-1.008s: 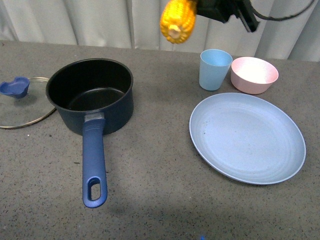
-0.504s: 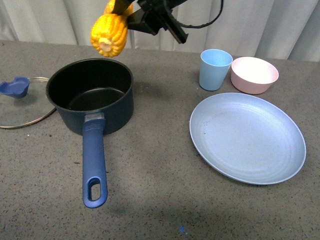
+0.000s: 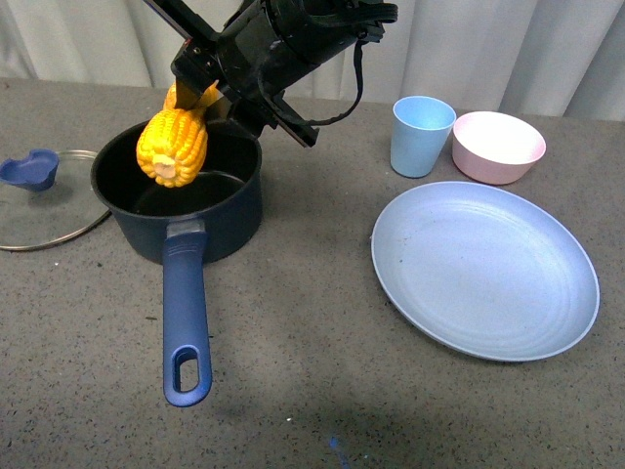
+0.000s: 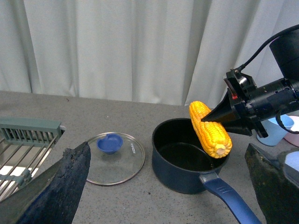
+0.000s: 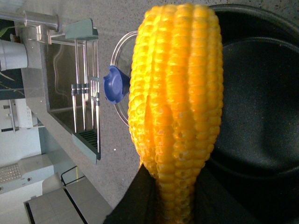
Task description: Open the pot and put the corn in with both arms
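I've swung the corn (image 3: 173,149) across from above the cup. It now hangs thick end down over the open pot (image 3: 229,220), with my right gripper (image 3: 195,96) clamped on its upper end, so release looks close. The lid (image 3: 39,210) lies beside the pot. My left gripper (image 4: 168,154) waits with its fingers wide apart. The corn's gripped end is hidden from me.

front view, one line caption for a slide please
Right gripper holds the corn tilted over the open pot, glass lid lying off to one side.
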Controlling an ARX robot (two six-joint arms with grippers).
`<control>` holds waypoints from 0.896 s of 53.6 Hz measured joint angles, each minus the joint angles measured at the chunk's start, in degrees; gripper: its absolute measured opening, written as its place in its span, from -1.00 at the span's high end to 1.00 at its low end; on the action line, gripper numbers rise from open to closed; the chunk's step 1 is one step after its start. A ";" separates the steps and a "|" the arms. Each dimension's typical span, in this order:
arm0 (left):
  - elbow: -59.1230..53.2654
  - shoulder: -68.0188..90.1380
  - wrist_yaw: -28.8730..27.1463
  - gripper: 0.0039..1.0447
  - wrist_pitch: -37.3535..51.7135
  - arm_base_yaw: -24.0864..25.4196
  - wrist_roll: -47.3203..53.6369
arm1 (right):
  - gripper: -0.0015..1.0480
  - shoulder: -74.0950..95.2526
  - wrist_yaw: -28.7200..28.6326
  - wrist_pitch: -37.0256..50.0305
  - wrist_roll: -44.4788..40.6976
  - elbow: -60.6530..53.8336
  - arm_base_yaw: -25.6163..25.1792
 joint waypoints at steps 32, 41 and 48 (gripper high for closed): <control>0.00 0.00 0.00 -0.88 0.00 0.00 -0.02 | -0.82 -5.49 8.39 5.38 -3.26 -7.32 -1.36; 0.00 0.00 0.00 -0.88 0.00 0.00 0.00 | -0.82 -16.31 18.62 8.24 -11.28 -17.99 -4.04; 0.00 0.00 0.00 -0.88 0.00 0.00 0.00 | -0.82 -24.81 24.98 11.41 -17.18 -28.65 -6.93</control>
